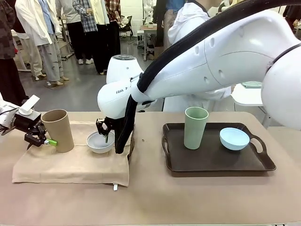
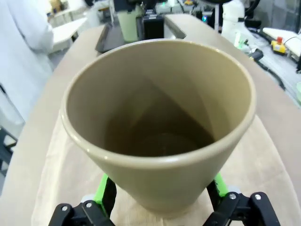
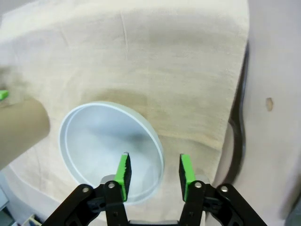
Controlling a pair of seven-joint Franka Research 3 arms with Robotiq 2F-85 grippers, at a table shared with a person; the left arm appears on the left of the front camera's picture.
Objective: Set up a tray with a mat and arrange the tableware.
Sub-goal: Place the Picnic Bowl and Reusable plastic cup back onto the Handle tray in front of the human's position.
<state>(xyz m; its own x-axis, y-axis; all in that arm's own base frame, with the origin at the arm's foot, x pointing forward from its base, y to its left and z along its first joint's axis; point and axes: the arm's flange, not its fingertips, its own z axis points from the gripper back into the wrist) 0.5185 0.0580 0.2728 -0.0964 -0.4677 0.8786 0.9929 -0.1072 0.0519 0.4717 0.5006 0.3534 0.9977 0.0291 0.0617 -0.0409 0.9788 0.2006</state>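
1. Two clear strips of the tan table (image 1: 150, 197) offer room: one between the beige cloth mat (image 1: 70, 167) and the dark brown handled tray (image 1: 216, 165), one along the near edge. The mat covers the table's left part and the tray sits to the right, well apart from it.
2. The tall tan plastic cup (image 1: 59, 129) stands upright on the mat's left part. The left gripper (image 1: 51, 140) straddles its base, with green pads (image 2: 102, 188) on either side against or just beside the wall. I cannot tell whether they press it.
3. The small white shallow bowl (image 1: 96, 145) rests on the mat right of the tan cup. The right gripper (image 3: 154, 172) hangs over its rim, parted: one pad above the inside, one outside, gripping nothing.
4. The tray holds an upright pale green plastic cup (image 1: 195, 128) and, to its right, a light blue shallow bowl (image 1: 233, 139). Both bowls and the tan cup look empty.
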